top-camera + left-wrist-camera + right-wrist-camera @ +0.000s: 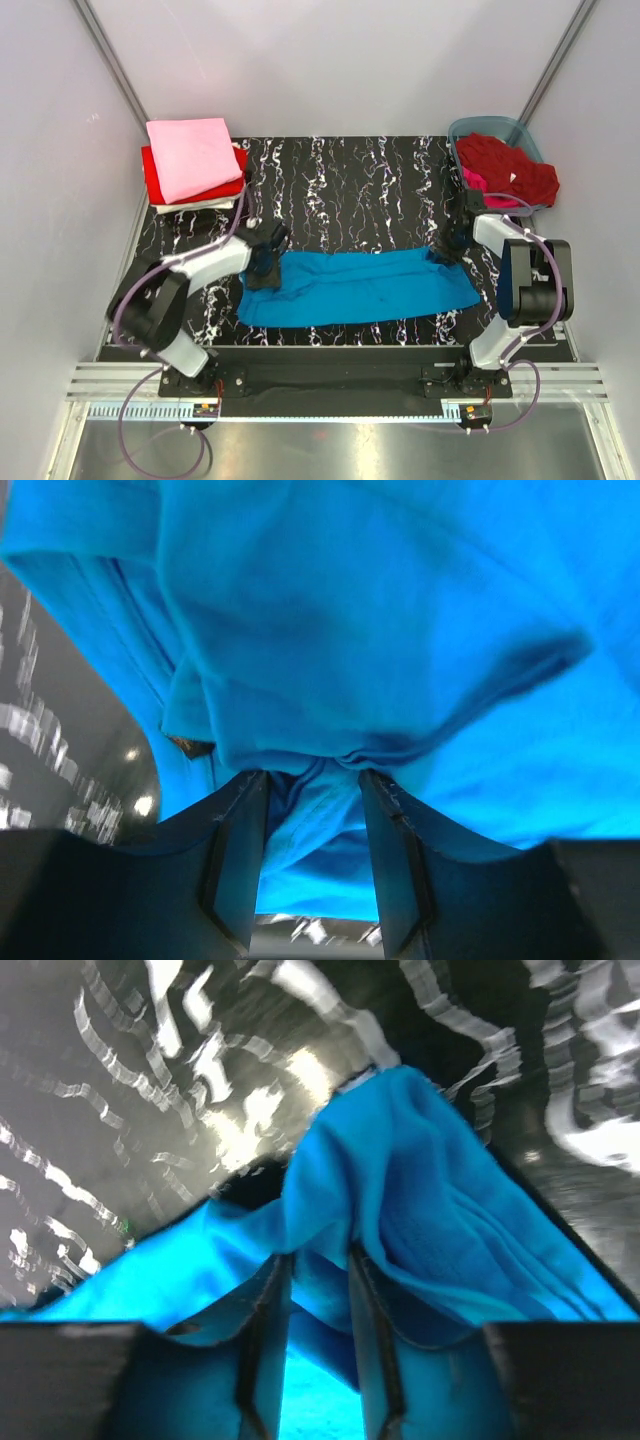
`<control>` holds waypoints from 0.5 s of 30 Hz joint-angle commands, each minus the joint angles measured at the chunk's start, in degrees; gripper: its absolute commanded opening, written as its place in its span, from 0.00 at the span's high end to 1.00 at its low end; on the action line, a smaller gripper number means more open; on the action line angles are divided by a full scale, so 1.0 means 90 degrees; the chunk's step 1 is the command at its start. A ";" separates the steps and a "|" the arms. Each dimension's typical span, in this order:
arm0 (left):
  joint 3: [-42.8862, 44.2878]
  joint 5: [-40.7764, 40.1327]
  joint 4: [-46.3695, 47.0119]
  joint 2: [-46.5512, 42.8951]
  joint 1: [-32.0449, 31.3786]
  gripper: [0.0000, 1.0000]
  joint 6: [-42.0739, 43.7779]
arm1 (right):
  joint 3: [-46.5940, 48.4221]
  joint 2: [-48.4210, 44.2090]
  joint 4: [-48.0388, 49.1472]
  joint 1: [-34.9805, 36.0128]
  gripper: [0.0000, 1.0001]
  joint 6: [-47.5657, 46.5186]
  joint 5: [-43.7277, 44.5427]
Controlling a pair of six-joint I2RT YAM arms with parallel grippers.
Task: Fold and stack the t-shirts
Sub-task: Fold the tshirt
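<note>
A turquoise blue t-shirt (360, 287) lies folded into a long band across the front of the black marbled mat (350, 190). My left gripper (266, 272) is shut on its upper left corner; bunched blue cloth (312, 790) sits between the fingers in the left wrist view. My right gripper (443, 253) is shut on its upper right corner; a blue fold (318, 1285) is pinched between the fingers in the right wrist view. A folded stack stands at the back left: pale pink t-shirt (193, 157) on top, bright red (152, 175) under it, white (205, 205) at the bottom.
A grey-blue plastic tub (497, 131) at the back right holds a crumpled dark red shirt (510, 167) and a magenta one (475, 181). Grey walls close in on the left, right and back. The arm bases stand at the mat's front edge.
</note>
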 commanded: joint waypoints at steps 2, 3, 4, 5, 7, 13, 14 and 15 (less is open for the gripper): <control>0.1564 -0.0043 0.0485 0.1310 0.0022 0.56 0.0368 | -0.0631 -0.0301 0.0142 0.0468 0.65 0.0081 -0.0500; 0.1909 -0.0082 0.0310 0.1883 0.0041 0.57 0.0436 | -0.0854 -0.0409 0.0152 0.0556 0.65 0.0111 -0.0549; 0.2279 -0.0101 0.0183 0.2189 0.0080 0.57 0.0524 | -0.0963 -0.0507 0.0133 0.0711 0.66 0.0150 -0.0579; 0.3153 -0.0121 0.0046 0.2511 0.0081 0.58 0.0544 | -0.1080 -0.0759 0.0142 0.0858 0.66 0.0257 -0.0608; 0.4250 -0.0073 -0.0461 0.3571 0.0090 0.59 0.0622 | -0.1431 -0.1053 0.0104 0.1141 0.66 0.0413 -0.0589; 1.1080 0.0725 -0.2250 0.6867 0.0119 0.54 0.1109 | -0.1833 -0.2887 -0.0199 0.3609 0.66 0.2011 -0.1076; 1.1217 0.1425 -0.1593 0.7024 0.0139 0.53 0.1149 | -0.1785 -0.3074 -0.0171 0.4454 0.64 0.2160 -0.1184; 1.1074 0.1693 -0.1103 0.6871 0.0139 0.52 0.1169 | -0.1610 -0.3221 -0.0170 0.4753 0.61 0.2288 -0.1252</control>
